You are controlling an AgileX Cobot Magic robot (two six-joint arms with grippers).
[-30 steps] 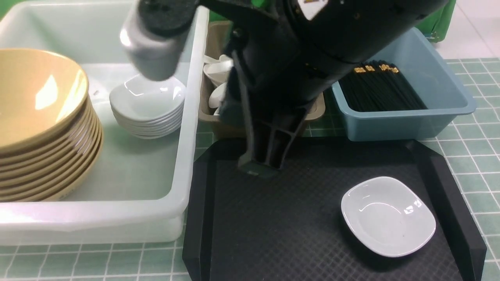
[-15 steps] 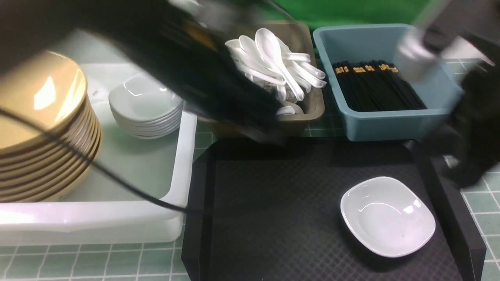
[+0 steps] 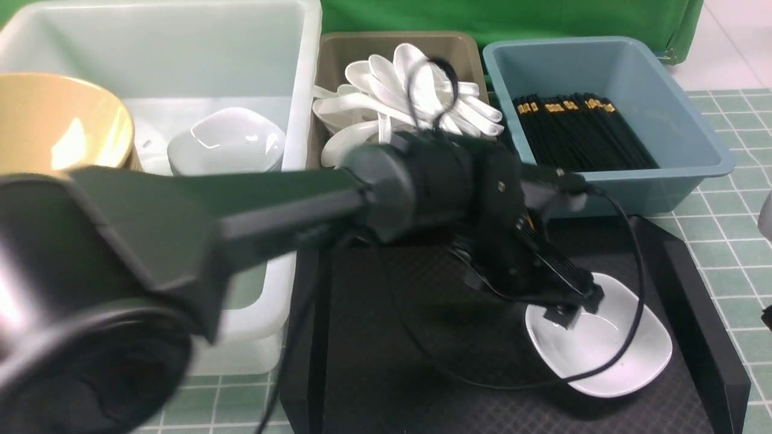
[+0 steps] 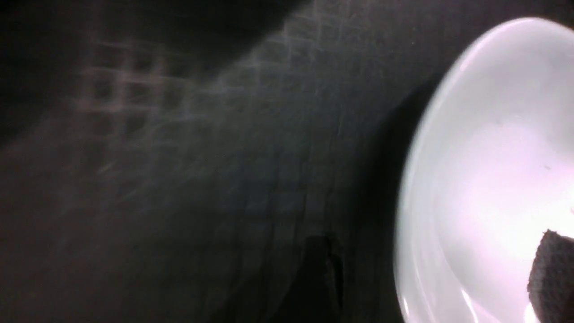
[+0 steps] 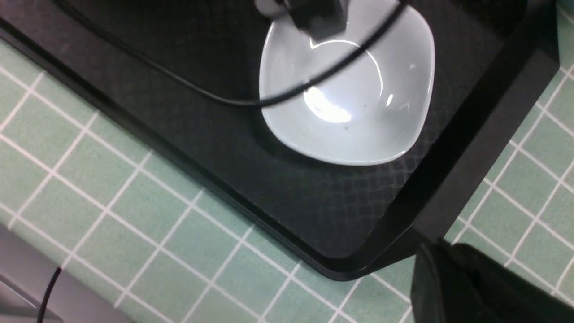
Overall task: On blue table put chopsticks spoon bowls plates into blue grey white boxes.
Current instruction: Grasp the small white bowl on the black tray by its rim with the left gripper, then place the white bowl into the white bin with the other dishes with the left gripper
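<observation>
Plate [image 3: 594,346], the last one left out, lies on the tray [image 3: 362,361], directly under the left hand [image 3: 576,306]. This hand has just swung over from the white box [image 3: 181,54], so I judge that the next pick is starting. Its fingers are spread across the rim, one pad [image 4: 549,269] inside the plate and the other outside; nothing is pinched yet. To its right, the right hand [image 5: 441,273] has drawn back over the tabletop [image 5: 134,202], pressed together and empty.
</observation>
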